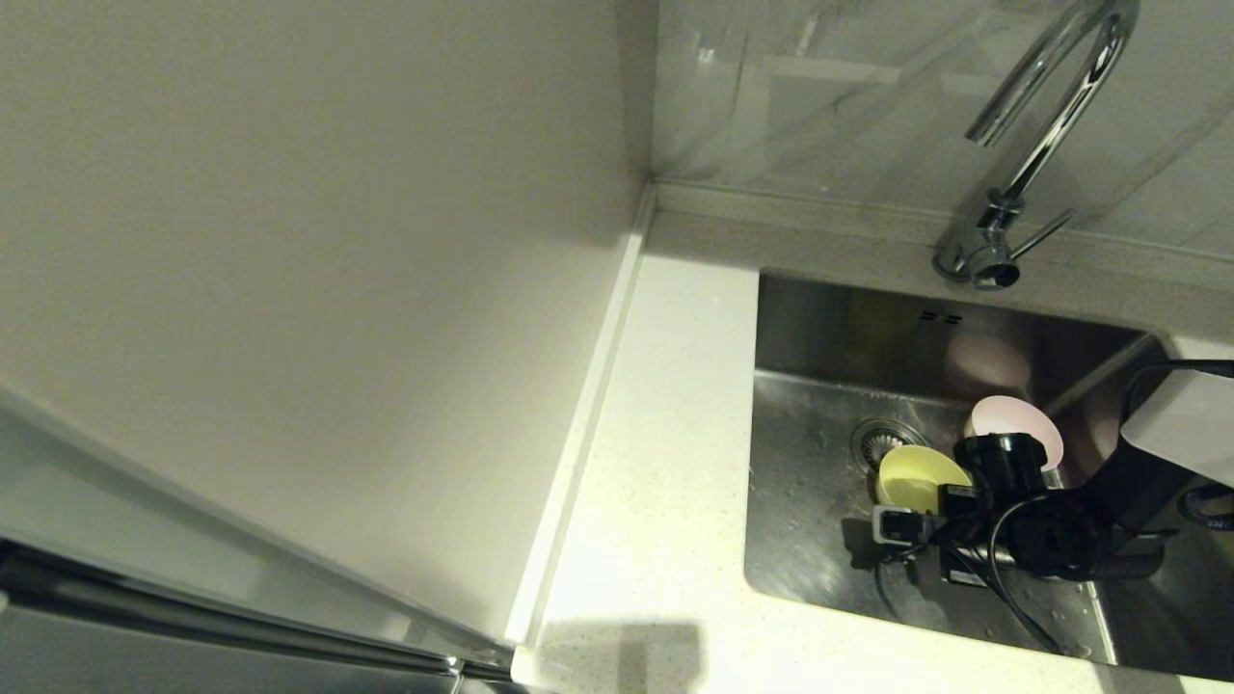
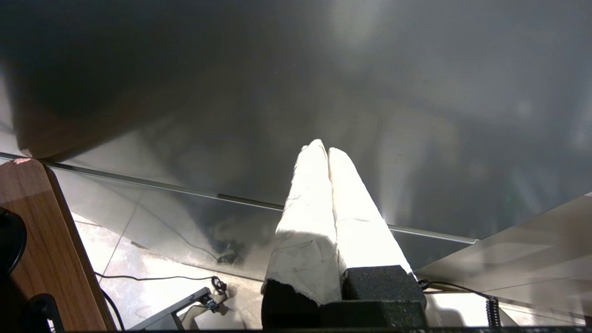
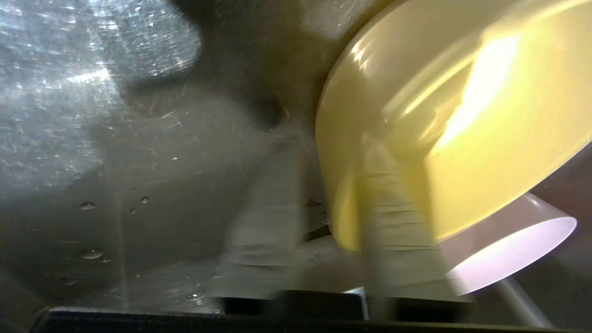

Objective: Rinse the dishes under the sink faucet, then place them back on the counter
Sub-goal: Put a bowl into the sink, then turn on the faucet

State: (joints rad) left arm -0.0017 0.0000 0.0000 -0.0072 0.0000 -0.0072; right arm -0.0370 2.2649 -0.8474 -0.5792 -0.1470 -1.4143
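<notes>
The grey-blue bowl shows in no view, and the black right gripper [image 1: 901,501], reaching in from the sink's three o'clock side, covers the near edge of the small round matte yellow bowl [image 1: 916,474]; the wrist view is smeared, so contact is hard to judge. That bowl sits tilted on the floor of the rectangular brushed stainless-steel sink [image 1: 819,540], just at five o'clock of the round metal drain strainer [image 1: 877,439]. The right jaws stand partly open astride its rim, one finger [image 3: 393,222] inside the bowl, the other outside; whether they grip it I cannot tell. The pale pink round bowl [image 1: 1017,424] leans at its two o'clock. The tall chrome gooseneck faucet [image 1: 1046,116] arches towards nine o'clock, top cut off. The white speckled table [image 1: 665,463] lies left. The left gripper [image 2: 327,150] hangs parked, jaws closed on nothing.
</notes>
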